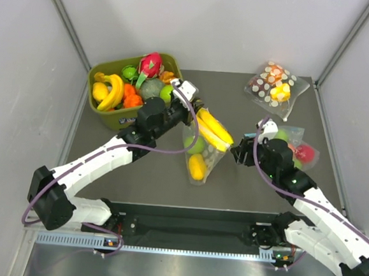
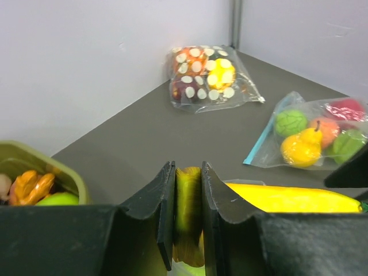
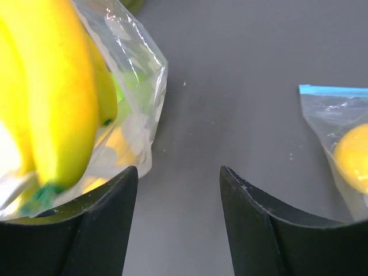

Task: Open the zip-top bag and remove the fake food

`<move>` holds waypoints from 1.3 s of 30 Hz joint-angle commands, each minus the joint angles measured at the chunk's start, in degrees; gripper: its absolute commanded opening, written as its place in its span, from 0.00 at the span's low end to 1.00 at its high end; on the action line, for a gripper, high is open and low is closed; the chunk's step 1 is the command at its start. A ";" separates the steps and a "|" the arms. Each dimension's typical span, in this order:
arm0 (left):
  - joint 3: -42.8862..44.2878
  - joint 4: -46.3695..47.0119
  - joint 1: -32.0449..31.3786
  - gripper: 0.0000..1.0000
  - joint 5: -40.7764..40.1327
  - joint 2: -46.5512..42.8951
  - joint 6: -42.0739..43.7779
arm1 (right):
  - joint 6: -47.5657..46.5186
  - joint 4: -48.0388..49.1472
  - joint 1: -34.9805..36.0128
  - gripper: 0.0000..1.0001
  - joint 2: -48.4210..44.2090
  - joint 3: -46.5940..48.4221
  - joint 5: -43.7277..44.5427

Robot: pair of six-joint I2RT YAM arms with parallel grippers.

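At the bottom centre of the left wrist view, the stem end of the banana bunch (image 2: pixel 188 218) pinched in the left tool (image 2: pixel 188 178) is blurring into a yellow-green smear. The green bin (image 2: pixel 40 164) is running off the left edge and the plain bag (image 2: pixel 319 112) off the right. In the right wrist view the banana bunch (image 3: pixel 52 86) is spilling past the top and left edges, out of focus. The right edge is cutting the plain bag's yellow fruit (image 3: pixel 353 158). In the top view the right arm (image 1: pixel 320 203) is covering the plain bag's left part.
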 commanded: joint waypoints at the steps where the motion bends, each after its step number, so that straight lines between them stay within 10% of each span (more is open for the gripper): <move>1: -0.35 2.68 0.07 0.00 -7.61 -1.03 -2.46 | -0.70 -0.68 0.23 0.60 -4.72 1.82 2.36; 25: 1.76 1.89 -1.51 0.00 -20.37 0.73 -7.47 | 3.08 17.85 12.97 0.56 -5.35 -3.81 -3.36; 28: 1.67 1.80 -1.60 0.00 -19.49 0.47 -8.79 | 2.55 21.72 13.41 0.49 -2.63 -4.77 -0.11; 34: 1.68 -0.48 -1.68 0.00 -19.84 -1.11 -9.58 | 0.79 24.27 13.41 0.02 1.25 -5.83 9.99; 39: 1.24 -0.22 -1.68 0.00 -22.21 -3.05 -9.76 | -1.23 24.19 13.50 0.00 1.07 -6.18 11.85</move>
